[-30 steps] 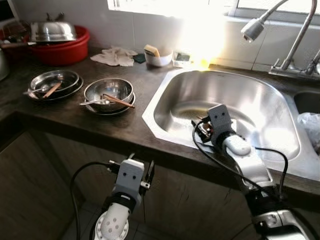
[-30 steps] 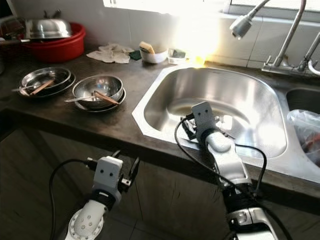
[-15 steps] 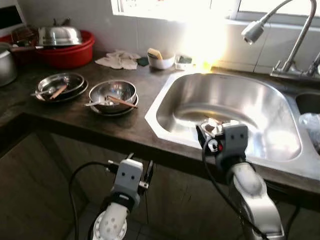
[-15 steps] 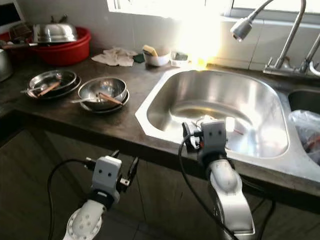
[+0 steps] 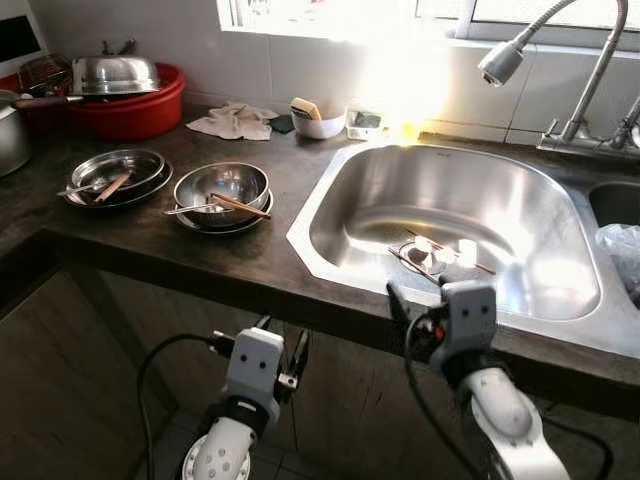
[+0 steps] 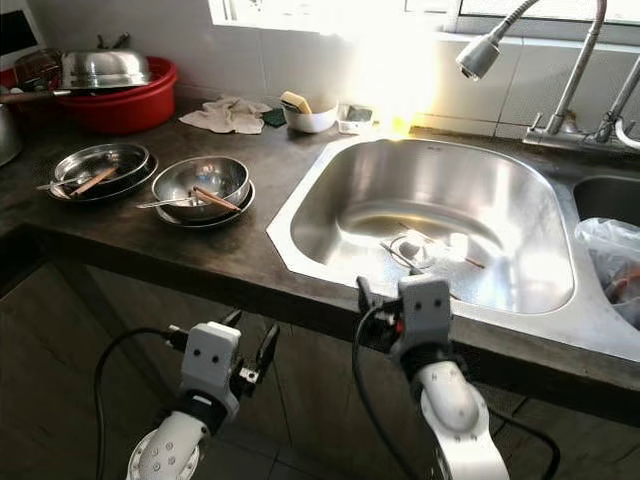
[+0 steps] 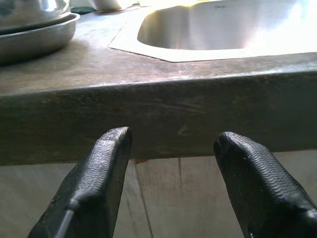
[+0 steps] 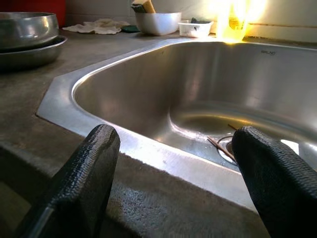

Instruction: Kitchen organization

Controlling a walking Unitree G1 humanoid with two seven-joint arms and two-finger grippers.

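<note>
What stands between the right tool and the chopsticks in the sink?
Only the sink's front rim. The right tool, open, sits just outside it at counter height, and the chopsticks lie by the drain, so it must go up over the rim.

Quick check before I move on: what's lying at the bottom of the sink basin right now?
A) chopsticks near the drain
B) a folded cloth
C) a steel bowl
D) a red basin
A: thin chopsticks lie across the drain area at the bottom of the sink; the steel bowls sit on the counter to its left.
</note>
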